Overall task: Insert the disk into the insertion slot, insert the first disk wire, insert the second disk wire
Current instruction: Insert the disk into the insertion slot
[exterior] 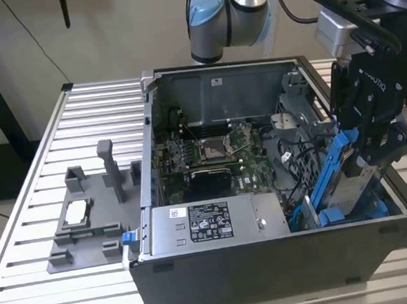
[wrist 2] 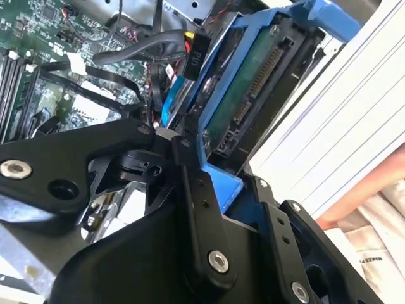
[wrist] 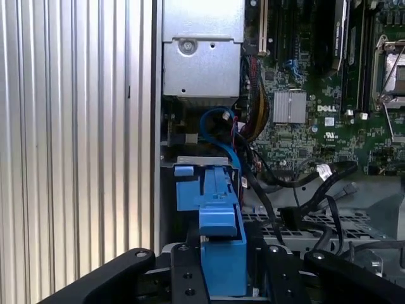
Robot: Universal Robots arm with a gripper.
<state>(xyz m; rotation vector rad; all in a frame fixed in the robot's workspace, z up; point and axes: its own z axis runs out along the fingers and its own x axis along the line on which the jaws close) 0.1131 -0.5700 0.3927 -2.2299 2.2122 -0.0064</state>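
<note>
The disk, silver in its blue carrier, stands tilted at the open computer case's corner on the exterior view's right. Its lower end reaches down into the insertion slot of the dark drive cage. My gripper is shut on the disk's upper part. In the second wrist view the black fingers clamp the blue carrier, and the disk's green board and connector face out. The first wrist view has the carrier between the fingers. A blue wire and a black connector lie loose close by.
The case holds a motherboard and a grey power-supply box along its front. Black cables cross beside the cage. A grey fixture sits on the slatted metal table at the exterior view's left.
</note>
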